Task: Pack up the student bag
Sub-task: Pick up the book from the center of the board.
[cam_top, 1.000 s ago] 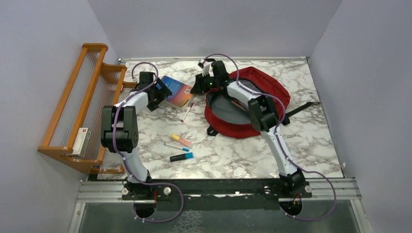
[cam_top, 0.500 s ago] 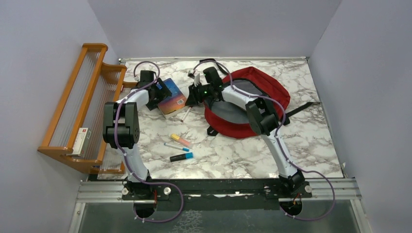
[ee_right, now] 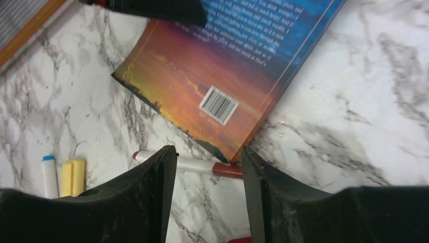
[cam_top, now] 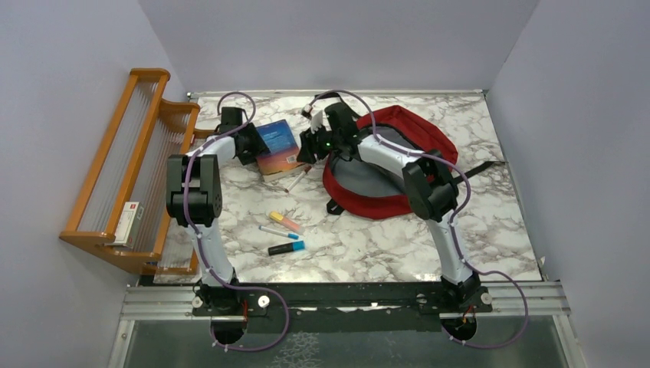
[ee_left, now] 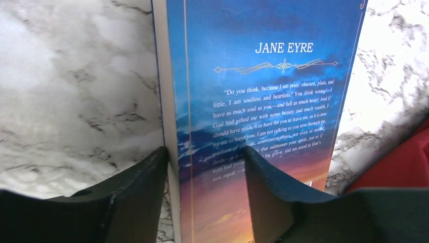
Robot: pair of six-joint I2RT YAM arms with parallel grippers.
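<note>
Pens lie nearest me on the marble tabletop (cam_top: 490, 230): a blue marker (cam_top: 286, 248), a thin pen (cam_top: 276, 231) and a yellow highlighter (cam_top: 285, 222), close together. Off to my left stands an orange rack (cam_top: 149, 74) with a small box (cam_top: 130, 222) on it. Farther out, a red-capped marker (ee_right: 197, 166) lies just at the near corner of the book (ee_left: 263, 101). My right claw (ee_right: 207, 152) hovers over both, fingers apart, holding nothing. My left claw (ee_left: 205, 157) is closing on one long edge of the book, and that side is tipped up off the tabletop. The student bag (cam_top: 359, 175) lies flat at the far right, its long axis slanting from near left to far right, its grey-lined mouth gaping upward and toward the book. My right arm reaches across that mouth, and my right claw sits between book and bag.
</note>
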